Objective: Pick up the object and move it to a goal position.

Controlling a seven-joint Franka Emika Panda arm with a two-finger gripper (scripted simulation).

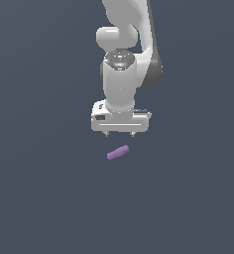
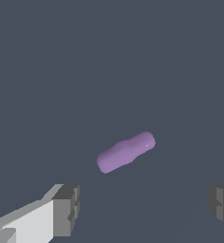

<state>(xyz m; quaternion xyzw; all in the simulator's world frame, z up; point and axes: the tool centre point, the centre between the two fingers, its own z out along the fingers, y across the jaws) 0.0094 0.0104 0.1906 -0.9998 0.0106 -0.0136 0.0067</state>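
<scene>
Plain dark grey ground (image 1: 39, 198) spreads wide around me on every side, with no edge in sight; nothing carries any writing that I can read; my claw (image 1: 120, 134) hangs with its fingers (image 2: 66, 210) spread wide apart, gripping nothing; the light-purple capsule (image 1: 117, 153) lies on the ground just beneath me, apart from my fingertips, its long axis slanting, higher toward the exterior view's right.

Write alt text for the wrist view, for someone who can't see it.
A small light-purple capsule lies tilted on a dark grey floor, untouched. In the foreground the gripper is open, with one grey fingertip at each side and the capsule beyond the gap.
</scene>
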